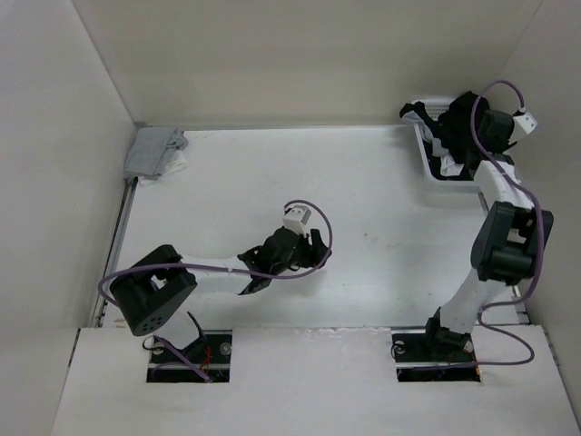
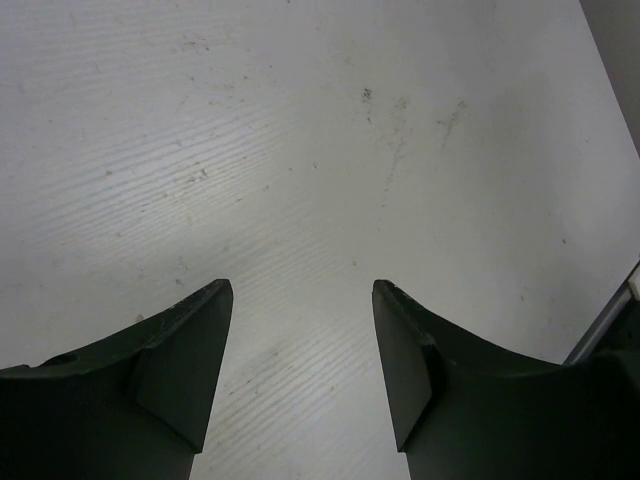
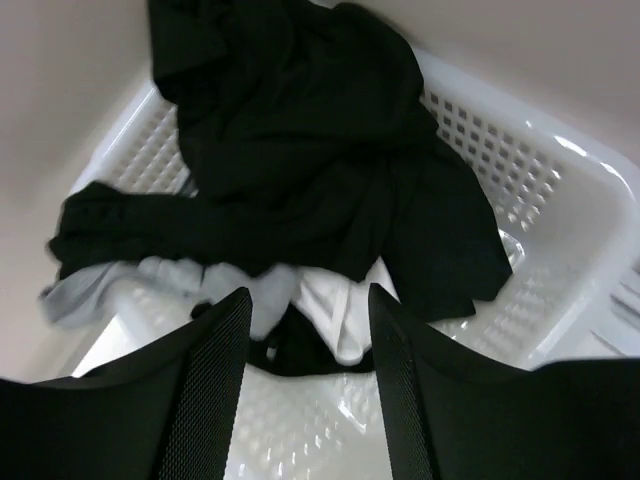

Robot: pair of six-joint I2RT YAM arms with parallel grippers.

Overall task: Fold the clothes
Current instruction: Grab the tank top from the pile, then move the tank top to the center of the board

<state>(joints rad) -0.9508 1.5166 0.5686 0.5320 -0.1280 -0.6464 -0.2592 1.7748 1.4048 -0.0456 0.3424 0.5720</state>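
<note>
While its jaws stand wide apart and grasp nothing, the right gripper point(image 3: 307, 300) hangs just above the shirt point(image 3: 300, 150), which lies crumpled in the basket point(image 3: 560, 170) over paler garments point(image 3: 160, 275). The fabric looks thin, soft and light (likely to sag and trail), so a pinch on a raised fold near its middle seems best. The left gripper point(image 2: 300, 290), likewise released, hovers over the table point(image 2: 300, 120).
</note>
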